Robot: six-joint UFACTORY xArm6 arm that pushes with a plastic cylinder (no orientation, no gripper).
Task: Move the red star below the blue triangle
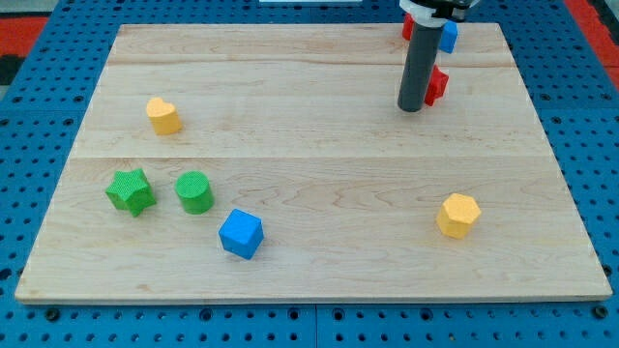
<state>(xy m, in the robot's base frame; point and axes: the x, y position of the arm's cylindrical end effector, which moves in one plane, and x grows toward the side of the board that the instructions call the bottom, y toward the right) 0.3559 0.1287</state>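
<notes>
- Starting at the view's left: green star (pixel 130 190), yellow heart, green cylinder (pixel 194 191), blue cube (pixel 241 234) on the tabletop (pixel 309 145).
- My tip (pixel 410 108) touches the red star (pixel 437 85) from its left; no gripper is fitted.
- Blue triangle (pixel 448 36) sits near the top edge.
- Yellow hexagon (pixel 457 215) lies lower right.

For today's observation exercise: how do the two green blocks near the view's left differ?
The green star has points; the green cylinder is round with a flat top. The star lies nearer the board's left edge, the cylinder nearer the blue cube. Both share colour and similar size.
</notes>
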